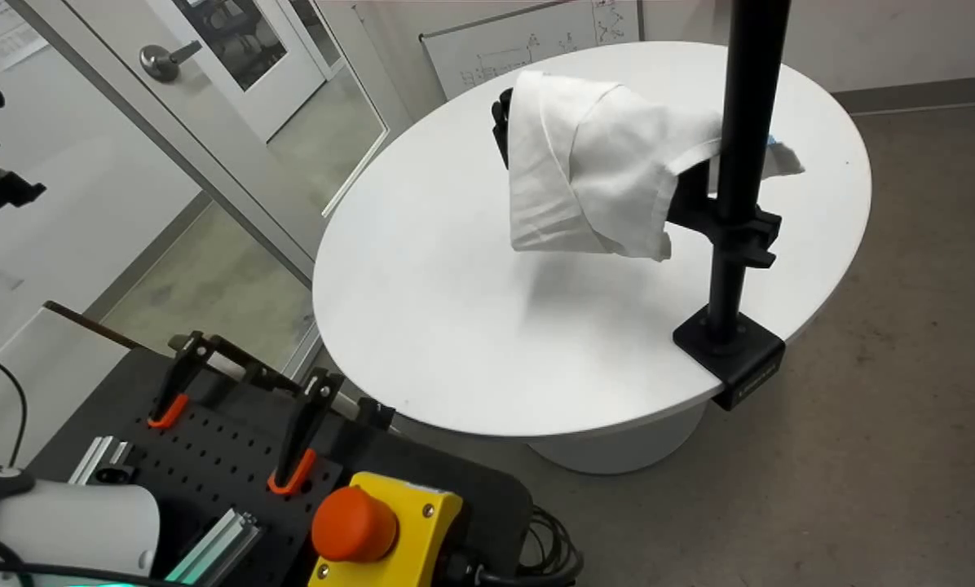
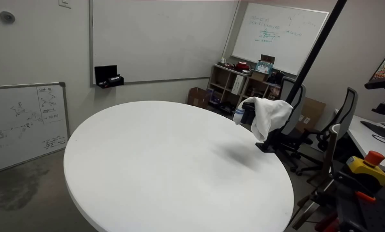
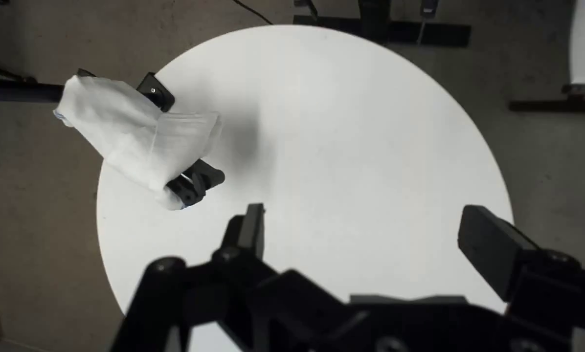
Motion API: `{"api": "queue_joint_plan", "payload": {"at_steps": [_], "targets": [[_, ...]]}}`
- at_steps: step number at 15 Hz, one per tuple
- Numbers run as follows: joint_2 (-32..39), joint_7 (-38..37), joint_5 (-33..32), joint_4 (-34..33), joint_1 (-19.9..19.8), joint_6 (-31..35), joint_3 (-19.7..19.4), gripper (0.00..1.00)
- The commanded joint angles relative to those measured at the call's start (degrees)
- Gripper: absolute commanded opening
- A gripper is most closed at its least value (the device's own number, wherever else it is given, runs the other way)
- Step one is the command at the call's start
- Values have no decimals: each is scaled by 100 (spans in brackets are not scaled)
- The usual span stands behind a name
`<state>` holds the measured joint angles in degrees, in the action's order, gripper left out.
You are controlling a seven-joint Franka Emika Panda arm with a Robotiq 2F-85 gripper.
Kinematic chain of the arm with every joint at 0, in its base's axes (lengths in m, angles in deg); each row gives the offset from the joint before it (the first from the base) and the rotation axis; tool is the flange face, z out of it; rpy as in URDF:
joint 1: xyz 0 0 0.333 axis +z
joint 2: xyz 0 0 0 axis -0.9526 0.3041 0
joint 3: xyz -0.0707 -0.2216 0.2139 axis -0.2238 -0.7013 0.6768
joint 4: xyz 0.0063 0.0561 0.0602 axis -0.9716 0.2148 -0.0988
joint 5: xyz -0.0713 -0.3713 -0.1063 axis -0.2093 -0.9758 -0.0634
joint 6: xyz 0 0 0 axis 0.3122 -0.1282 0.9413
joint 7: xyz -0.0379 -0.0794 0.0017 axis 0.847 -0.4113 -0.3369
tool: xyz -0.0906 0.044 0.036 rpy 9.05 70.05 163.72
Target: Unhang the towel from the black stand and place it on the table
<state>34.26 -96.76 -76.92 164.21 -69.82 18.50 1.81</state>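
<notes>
A white towel with blue marks hangs draped over the arm of the black stand, above the white round table. The towel shows in both exterior views [image 1: 593,171] [image 2: 273,116] and at the left of the wrist view [image 3: 121,129]. The black stand [image 1: 750,106] is clamped to the table edge; its pole also shows in an exterior view [image 2: 318,48]. The table [image 1: 422,326] lies below, also in the wrist view [image 3: 361,127]. My gripper [image 3: 363,215] is open and empty, apart from the towel and to its right in the wrist view. It is outside both exterior views.
The stand's black arm end [image 3: 197,181] sticks out from under the towel. A yellow box with a red button [image 1: 390,522] and black-orange clamps [image 1: 304,432] sit on the dark bench near the table. Chairs [image 2: 340,119] and a shelf [image 2: 231,83] stand behind.
</notes>
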Motion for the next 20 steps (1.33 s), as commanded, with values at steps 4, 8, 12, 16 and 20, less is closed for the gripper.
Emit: {"api": "queue_joint_plan", "payload": {"at_steps": [4, 8, 12, 16, 20], "targets": [[482, -989, -113, -201, -556, 842, -736, 100], [852, -1698, -121, -237, -890, 1289, -1111, 100], [1129, -2545, -144, -240, -1070, 1867, -1375, 100], [1368, -3272, -758, -200, -1162, 2631, -1572, 100], [1641, -4106, -1573, -235, -1228, 2786, -1820, 100]]}}
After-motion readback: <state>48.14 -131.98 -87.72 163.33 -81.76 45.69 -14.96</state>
